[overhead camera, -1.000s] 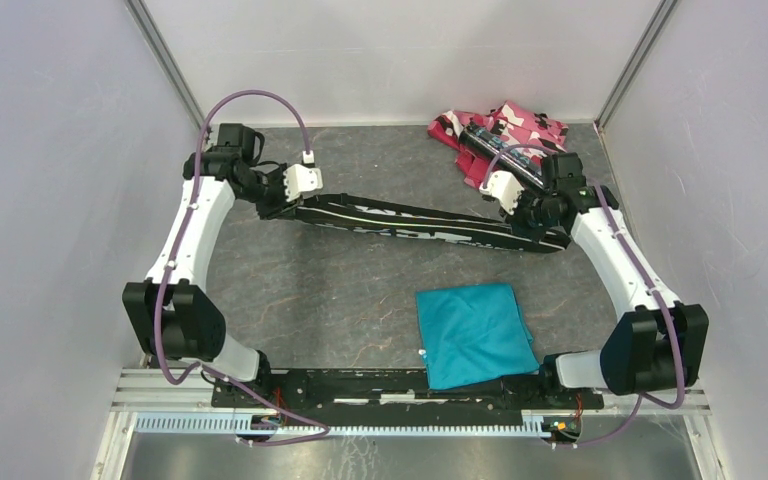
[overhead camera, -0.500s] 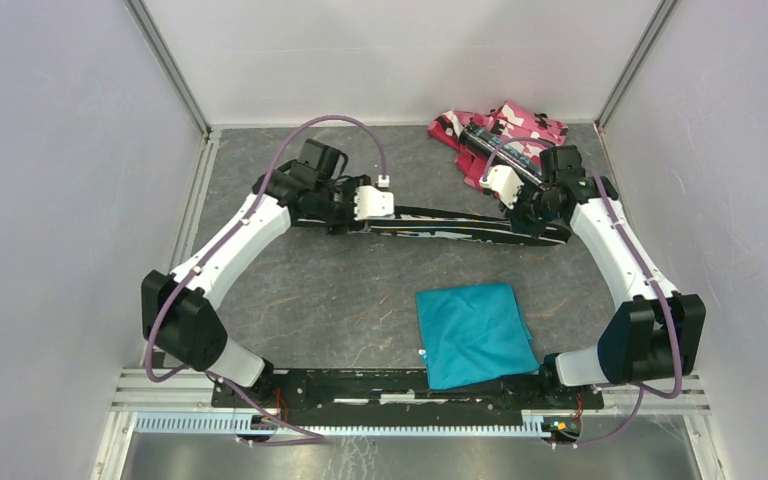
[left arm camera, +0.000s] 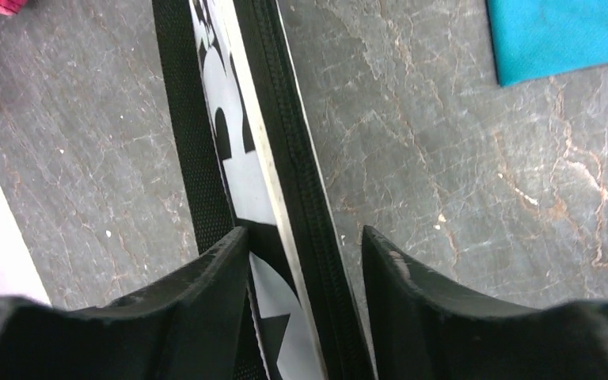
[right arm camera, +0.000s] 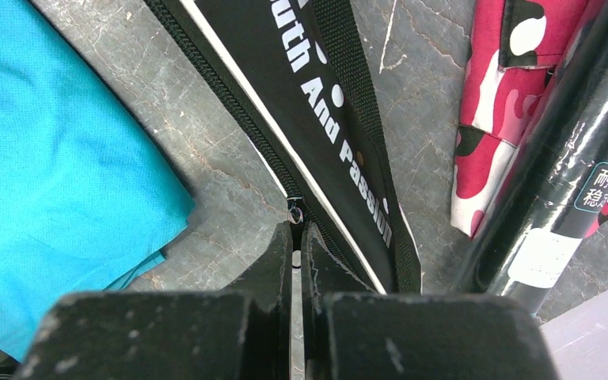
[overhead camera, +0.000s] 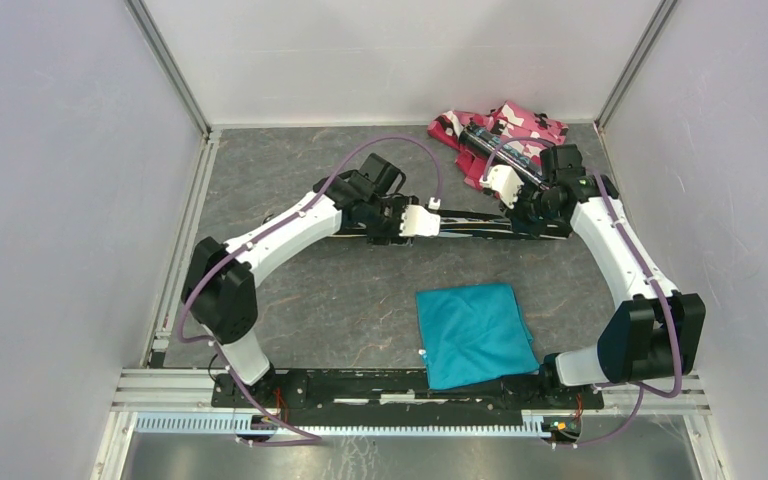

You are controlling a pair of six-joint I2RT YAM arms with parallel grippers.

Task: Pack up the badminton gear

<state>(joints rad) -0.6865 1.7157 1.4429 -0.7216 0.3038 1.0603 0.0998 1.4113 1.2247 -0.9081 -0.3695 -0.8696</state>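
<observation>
Because the SPORT bag (overhead camera: pixel 472 222) lies slack across the back of the table (overhead camera: pixel 310 290), a pull on its zip could buckle it or drag it into the black tube (right arm camera: pixel 570 150) and camouflage fabric (right arm camera: pixel 499 103) just beside its right end. Open room lies to the near left, clear of the teal cloth (overhead camera: pixel 472 330). The left gripper (left arm camera: pixel 302 237) straddles the bag's zip edge, fingers apart and holding nothing. The right gripper (right arm camera: pixel 297 229), fingers shut, seems to pinch the zip pull (right arm camera: pixel 294 212), which could slip free.
</observation>
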